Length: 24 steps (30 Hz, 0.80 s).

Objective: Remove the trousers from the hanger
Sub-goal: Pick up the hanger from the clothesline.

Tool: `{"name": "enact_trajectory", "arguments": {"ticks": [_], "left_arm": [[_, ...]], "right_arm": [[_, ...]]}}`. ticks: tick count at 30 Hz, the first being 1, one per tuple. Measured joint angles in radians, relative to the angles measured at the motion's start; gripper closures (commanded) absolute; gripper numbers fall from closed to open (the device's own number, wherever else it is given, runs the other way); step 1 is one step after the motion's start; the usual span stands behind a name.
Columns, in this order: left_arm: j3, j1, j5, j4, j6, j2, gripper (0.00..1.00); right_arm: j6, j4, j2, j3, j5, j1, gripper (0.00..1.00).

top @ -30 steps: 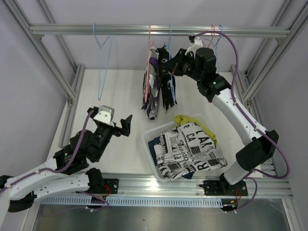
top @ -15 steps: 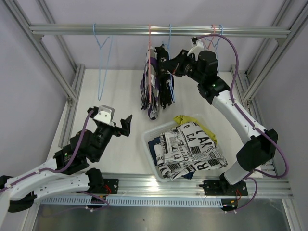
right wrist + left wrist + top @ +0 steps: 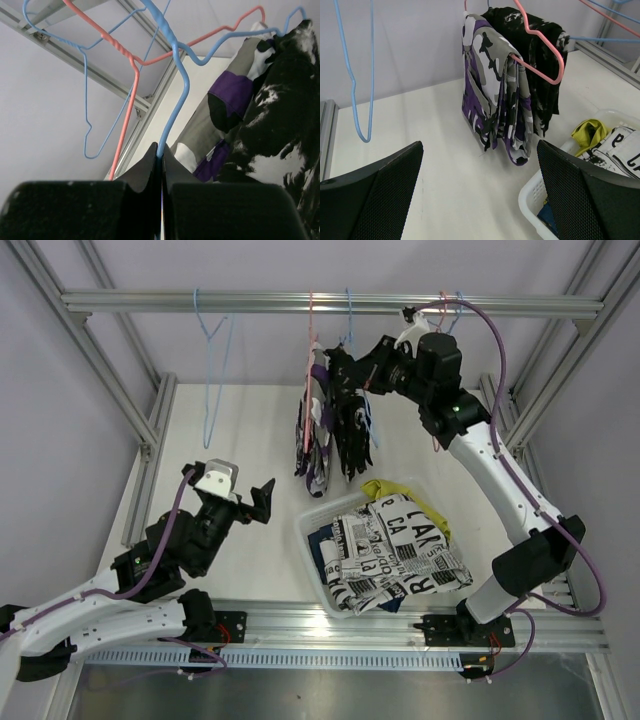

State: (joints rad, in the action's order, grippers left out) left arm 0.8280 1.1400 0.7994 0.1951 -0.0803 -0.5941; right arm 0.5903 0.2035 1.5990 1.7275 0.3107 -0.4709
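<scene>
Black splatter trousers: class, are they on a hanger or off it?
On: the black trousers hang draped over the blue hanger, beside the purple pair.

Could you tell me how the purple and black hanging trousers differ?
The purple trousers are patched purple, grey and white; the black trousers carry white flecks. The purple trousers drape over a pink hanger, the black trousers over a blue hanger that the right pincer grips. Both hang folded.
</scene>
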Motion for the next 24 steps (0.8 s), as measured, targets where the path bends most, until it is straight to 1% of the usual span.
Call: {"name": "enact_trajectory", "arguments": {"ticks": [10, 17, 24], "left_arm": [[-0.003, 0.000, 0.000, 0.000, 0.000, 0.000, 0.00], [-0.003, 0.000, 0.000, 0.000, 0.000, 0.000, 0.01], [-0.003, -0.001, 0.000, 0.000, 0.000, 0.000, 0.01]], "right_arm": [[-0.031, 0.142, 0.000, 0.146, -0.024, 0.002, 1.00], [-0.044, 0.183, 0.008, 0.240, -0.033, 0.006, 1.00], [-0.044, 0.189, 0.008, 0.270, -0.037, 0.015, 1.00]]}}
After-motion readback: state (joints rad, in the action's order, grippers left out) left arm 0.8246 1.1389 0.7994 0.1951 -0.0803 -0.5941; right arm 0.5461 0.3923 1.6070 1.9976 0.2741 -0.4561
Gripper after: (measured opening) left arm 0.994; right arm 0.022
